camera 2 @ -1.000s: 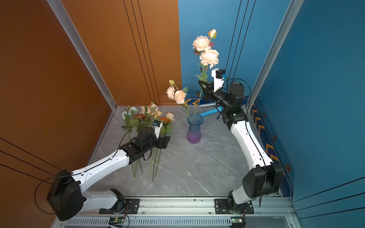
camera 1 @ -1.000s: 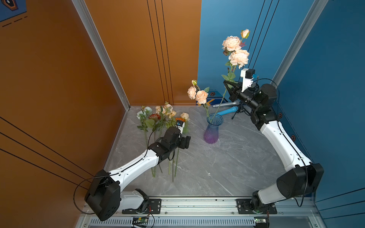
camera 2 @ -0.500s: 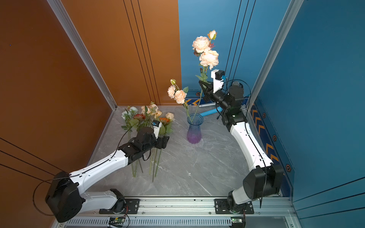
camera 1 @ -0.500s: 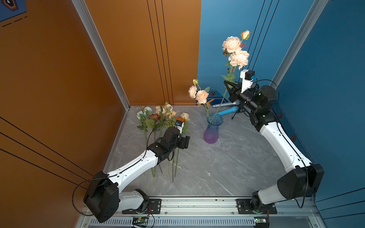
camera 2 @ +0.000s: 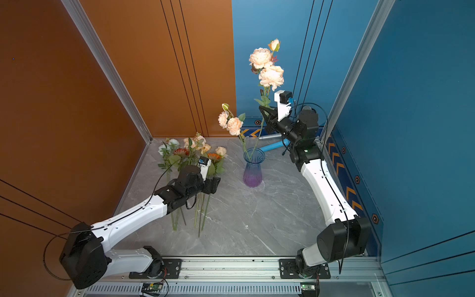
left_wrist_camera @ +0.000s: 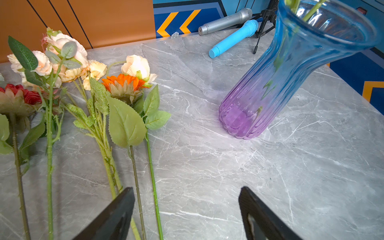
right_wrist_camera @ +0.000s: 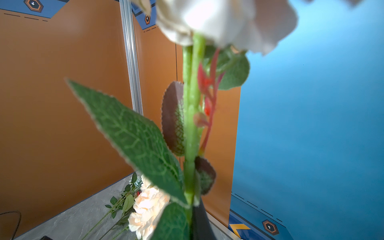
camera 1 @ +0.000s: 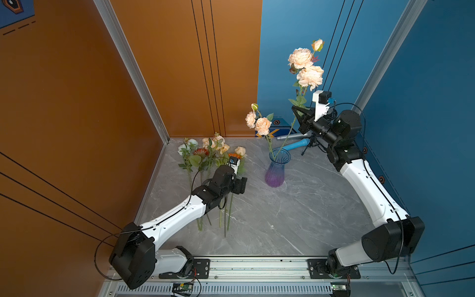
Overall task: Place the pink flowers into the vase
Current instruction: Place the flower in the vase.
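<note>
The vase (camera 1: pixel 277 167) (camera 2: pixel 253 168) (left_wrist_camera: pixel 280 83) stands upright on the marble table, with one pink flower stem (camera 1: pixel 260 124) (camera 2: pixel 231 124) standing in it. My right gripper (camera 1: pixel 298 113) (camera 2: pixel 264 111) (right_wrist_camera: pixel 192 205) is shut on a second pink flower stem (right_wrist_camera: pixel 192 124), above and behind the vase. Its blooms (camera 1: pixel 305 68) (camera 2: pixel 267 69) are high up, and its lower end reaches into the vase mouth. A third pink flower (camera 1: pixel 214 142) (left_wrist_camera: pixel 62 54) lies among the flowers on the table. My left gripper (camera 1: pixel 241 183) (camera 2: pixel 216 183) (left_wrist_camera: pixel 187 191) hovers open over the lying stems, holding nothing.
Orange flowers (left_wrist_camera: pixel 123 83) (camera 1: pixel 234 156) and a white-bluish cluster (camera 1: pixel 189 145) lie in the row on the left. A grey microphone (left_wrist_camera: pixel 225 20), a blue one (left_wrist_camera: pixel 234 38) and a small tripod (camera 1: pixel 312 144) lie at the back right. Walls close in on three sides.
</note>
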Robot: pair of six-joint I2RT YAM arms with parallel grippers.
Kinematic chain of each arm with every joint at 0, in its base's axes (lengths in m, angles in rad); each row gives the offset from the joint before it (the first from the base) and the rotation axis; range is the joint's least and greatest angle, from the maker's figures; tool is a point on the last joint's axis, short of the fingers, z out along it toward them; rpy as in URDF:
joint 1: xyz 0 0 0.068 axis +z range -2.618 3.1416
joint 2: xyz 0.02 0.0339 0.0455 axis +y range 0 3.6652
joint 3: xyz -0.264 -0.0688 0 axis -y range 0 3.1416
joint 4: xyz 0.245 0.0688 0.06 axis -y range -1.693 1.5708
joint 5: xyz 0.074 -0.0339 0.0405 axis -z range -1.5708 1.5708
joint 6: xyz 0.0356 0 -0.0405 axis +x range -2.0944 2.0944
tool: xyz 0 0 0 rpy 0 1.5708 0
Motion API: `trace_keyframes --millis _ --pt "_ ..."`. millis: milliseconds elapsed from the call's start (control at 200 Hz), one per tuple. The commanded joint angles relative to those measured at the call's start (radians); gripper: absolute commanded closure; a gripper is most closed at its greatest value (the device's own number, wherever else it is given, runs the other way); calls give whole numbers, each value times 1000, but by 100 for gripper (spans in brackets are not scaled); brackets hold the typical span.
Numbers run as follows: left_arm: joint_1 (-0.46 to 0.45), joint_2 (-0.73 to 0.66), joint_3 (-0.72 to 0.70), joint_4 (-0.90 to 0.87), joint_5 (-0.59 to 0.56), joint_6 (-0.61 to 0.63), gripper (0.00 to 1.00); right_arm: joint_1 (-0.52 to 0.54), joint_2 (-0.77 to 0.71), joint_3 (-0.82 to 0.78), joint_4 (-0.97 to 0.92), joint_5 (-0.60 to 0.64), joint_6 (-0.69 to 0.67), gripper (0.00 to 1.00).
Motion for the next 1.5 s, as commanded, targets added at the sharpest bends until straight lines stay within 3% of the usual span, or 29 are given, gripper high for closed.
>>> trace_keyframes --millis 0,551,1161,1492 --pt "-6 8 28 -12 -19 15 18 5 -26 30 -42 -2 -19 100" --pt "-9 34 37 -9 -10 17 19 -8 -31 73 -54 -22 -7 100" --pt "-9 21 31 -30 -33 27 19 -2 -18 -146 129 -10 59 100" --pt "24 150 55 -32 -5 9 20 16 26 -209 200 3 78 98"
